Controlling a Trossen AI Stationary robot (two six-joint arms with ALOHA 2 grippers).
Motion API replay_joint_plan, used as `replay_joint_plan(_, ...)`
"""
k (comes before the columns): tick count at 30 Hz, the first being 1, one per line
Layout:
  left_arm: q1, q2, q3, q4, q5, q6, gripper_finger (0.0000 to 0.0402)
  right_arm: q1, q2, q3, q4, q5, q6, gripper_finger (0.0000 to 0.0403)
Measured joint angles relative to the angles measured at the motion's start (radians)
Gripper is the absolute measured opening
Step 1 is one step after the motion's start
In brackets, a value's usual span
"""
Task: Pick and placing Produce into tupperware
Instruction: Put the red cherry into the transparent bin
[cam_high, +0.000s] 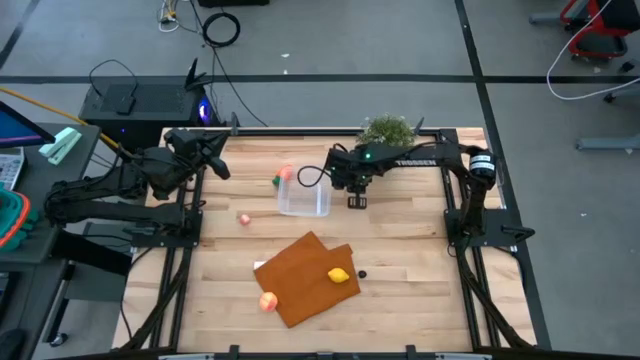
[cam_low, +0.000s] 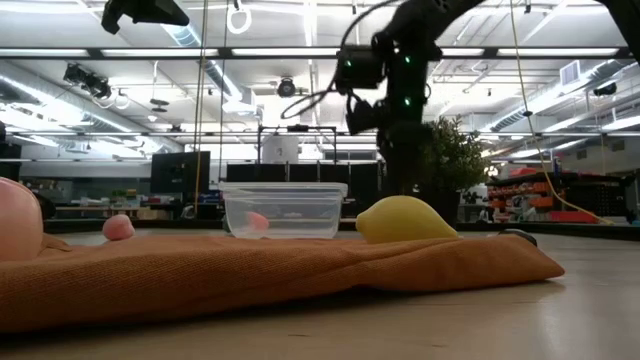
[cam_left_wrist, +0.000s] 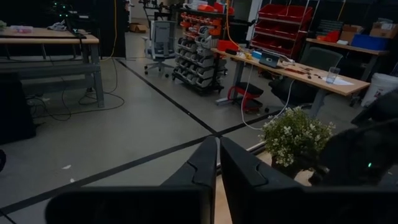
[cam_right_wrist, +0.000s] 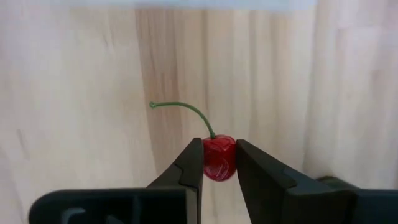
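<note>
The cherry (cam_right_wrist: 218, 157) is pinched between the two fingers of the right pincer (cam_right_wrist: 219, 163), with its green stem sticking up. In the high view the right pincer (cam_high: 356, 199) is just beside the tub (cam_high: 304, 202), at the tub's 3 o'clock. It looks like the cherry is held above the surface (cam_high: 400, 290), but I can't be sure it is off the wood.

To do this step well, keep the squeeze soft and steady so the round cherry does not pop out. Go up enough to clear the tub's low wall, slide toward 9 o'clock until it is over the middle, then let go low so it won't bounce.

The peach (cam_high: 268, 301) and lemon (cam_high: 339, 275) wait on the mat (cam_high: 300, 270), at the tub's 6 o'clock.

The left pincer (cam_high: 214, 160) waits at the tub's 10 o'clock, fingers (cam_left_wrist: 202, 165) closed on nothing.
</note>
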Motion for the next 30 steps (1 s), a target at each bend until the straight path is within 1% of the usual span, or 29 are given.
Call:
replay_joint_plan(6, 0.000, 0.000, 0.000, 0.000, 0.000, 0.000, 0.0029, 0.002, 0.000, 0.167, -0.069, -0.004, -0.005, 0.0052)
replay_joint_plan(8, 0.000, 0.000, 0.000, 0.000, 0.000, 0.000, 0.0026, 0.006, 0.000, 0.218, -0.068, -0.009, -0.007, 0.0052)
replay_joint_plan(13, 0.000, 0.000, 0.000, 0.001, 0.000, 0.001, 0.0024, 0.008, -0.001, 0.309, -0.030, -0.069, -0.003, 0.0052)
replay_joint_plan(18, 0.000, 0.000, 0.000, 0.001, 0.000, 0.002, 0.0031, 0.028, -0.002, 0.325, 0.051, -0.081, 0.001, 0.0052)
replay_joint_plan(21, 0.000, 0.000, 0.000, 0.001, 0.000, 0.002, 0.0031, 0.043, 0.014, 0.326, 0.081, -0.100, 0.030, 0.0052)
replay_joint_plan(27, 0.000, 0.000, 0.000, 0.002, 0.000, 0.001, 0.0023, 0.060, 0.066, 0.325, 0.149, -0.120, 0.064, 0.0052)
replay_joint_plan(30, 0.000, 0.000, 0.000, 0.008, 0.000, 0.000, 0.0021, 0.060, 0.092, 0.325, 0.155, -0.136, 0.089, 0.0052)
